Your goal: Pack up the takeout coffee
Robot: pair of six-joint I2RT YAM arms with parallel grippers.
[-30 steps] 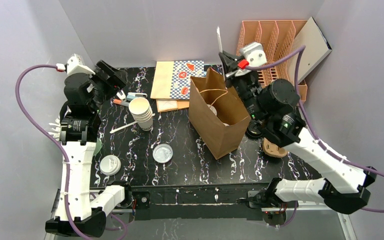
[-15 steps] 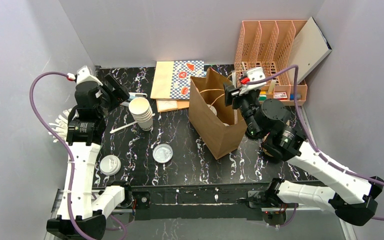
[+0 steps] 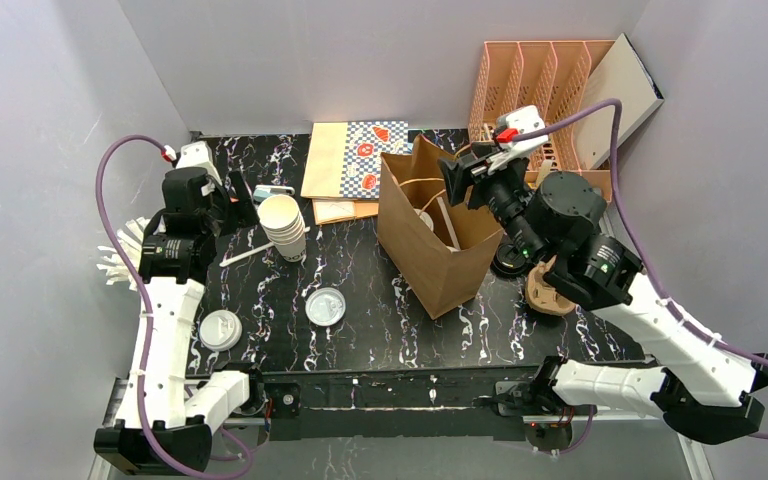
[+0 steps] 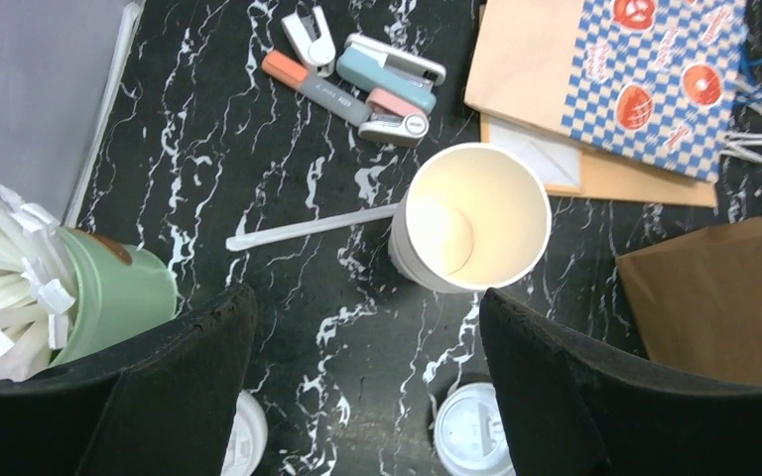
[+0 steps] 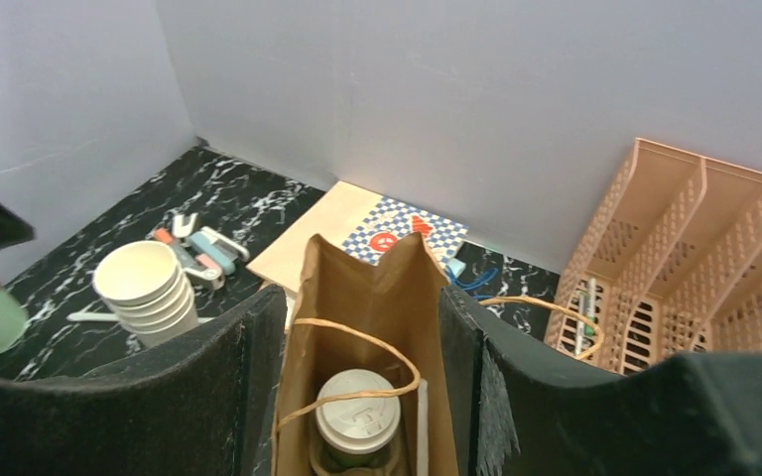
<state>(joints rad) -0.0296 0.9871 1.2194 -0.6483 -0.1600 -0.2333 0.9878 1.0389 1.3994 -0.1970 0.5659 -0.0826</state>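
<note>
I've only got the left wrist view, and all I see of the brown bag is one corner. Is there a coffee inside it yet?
Observer: Yes. The right wrist view looks down into the brown bag, and one white-lidded cup stands upright at the bottom.
Operator: Where's the right gripper?
Observer: The right gripper hangs above the bag's opening. Its jaws are open and hold nothing.
Operator: Anything else in there?
Observer: A thin white stick stands beside the cup. I can't tell what it is.
</note>
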